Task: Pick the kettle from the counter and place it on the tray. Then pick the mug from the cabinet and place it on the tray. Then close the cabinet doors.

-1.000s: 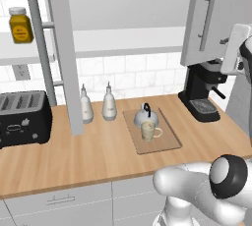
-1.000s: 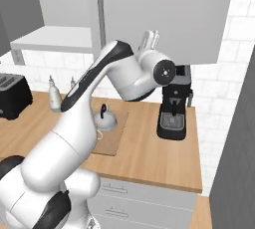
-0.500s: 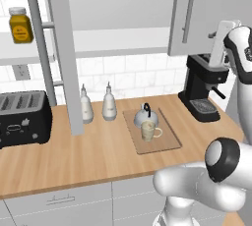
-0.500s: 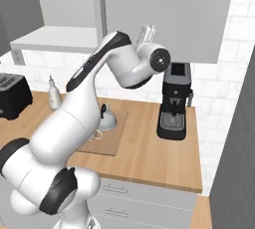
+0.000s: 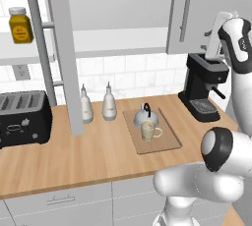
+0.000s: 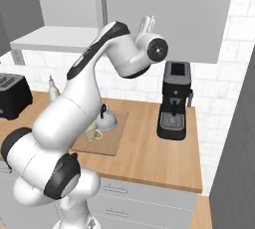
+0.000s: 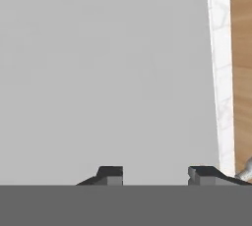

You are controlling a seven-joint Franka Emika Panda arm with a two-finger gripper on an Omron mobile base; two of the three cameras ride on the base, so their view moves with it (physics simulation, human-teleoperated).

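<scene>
Already kettle (image 5: pixel 146 117) and mug (image 5: pixel 149 130) stand on tray (image 5: pixel 170 136). Right cabinet door (image 5: pixel 206 9) looks shut; left door (image 5: pixel 63 53) open, left to close. Gripper (image 7: pixel 155 177) faces flat grey panel, fingers apart, holding nothing.

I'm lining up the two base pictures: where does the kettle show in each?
Left base view: kettle just right of centre, at the tray's far end, behind the mug.
Right base view: kettle left of centre, beside the arm.
Shared landmark: the black coffee machine to its right.
</scene>
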